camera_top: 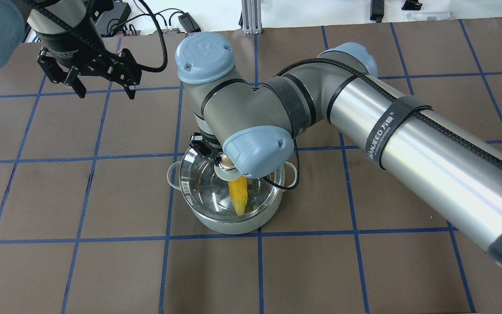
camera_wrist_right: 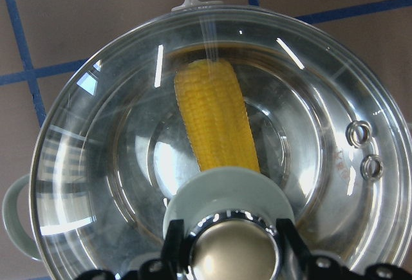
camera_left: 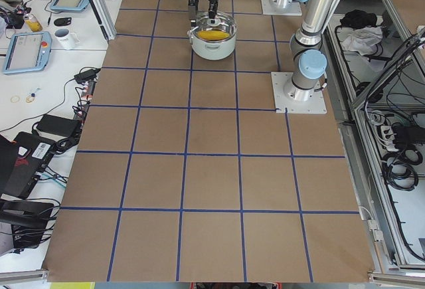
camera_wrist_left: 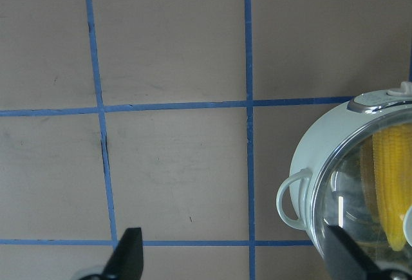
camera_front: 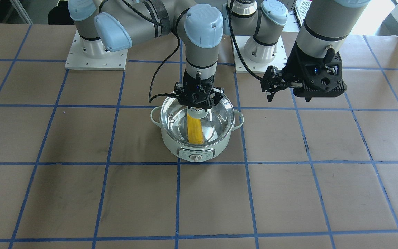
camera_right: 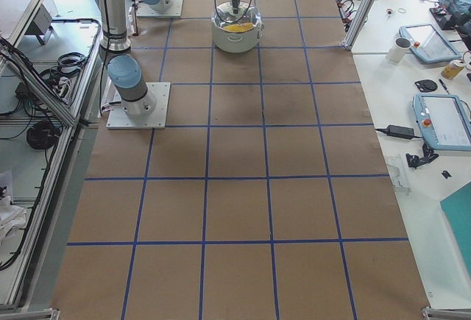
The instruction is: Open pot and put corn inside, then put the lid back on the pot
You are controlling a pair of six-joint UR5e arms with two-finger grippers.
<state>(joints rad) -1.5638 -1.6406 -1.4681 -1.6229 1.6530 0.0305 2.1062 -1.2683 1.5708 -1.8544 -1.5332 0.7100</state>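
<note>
**Lid replacement, closing stage.** The right gripper (camera_wrist_right: 235,249) is pinched on the knob (camera_wrist_right: 225,193) of the lid (camera_wrist_right: 309,119), with one finger at 9 o'clock and one at 3 o'clock of its gold ball. The arm stands upright over the pot (camera_front: 174,145), apparently so that the glass sits level on the rim. The lid covers the pot, but whether it is fully seated cannot be told.

The corn (camera_front: 195,129) lies inside on the steel floor, under the glass. In the front-facing view it runs from the centre toward 6 o'clock, where the dial (camera_front: 196,158) sits. The loop handles (camera_front: 155,116) are at 9 and 3 o'clock. The ear is bright yellow with clear kernel rows, and the knob hides its far end.

The left gripper (camera_top: 103,89) hangs spread and empty at 10 o'clock of the pot in the overhead view. It is well apart, probably parked to leave the right arm room. Judged left to do: release the knob.
</note>
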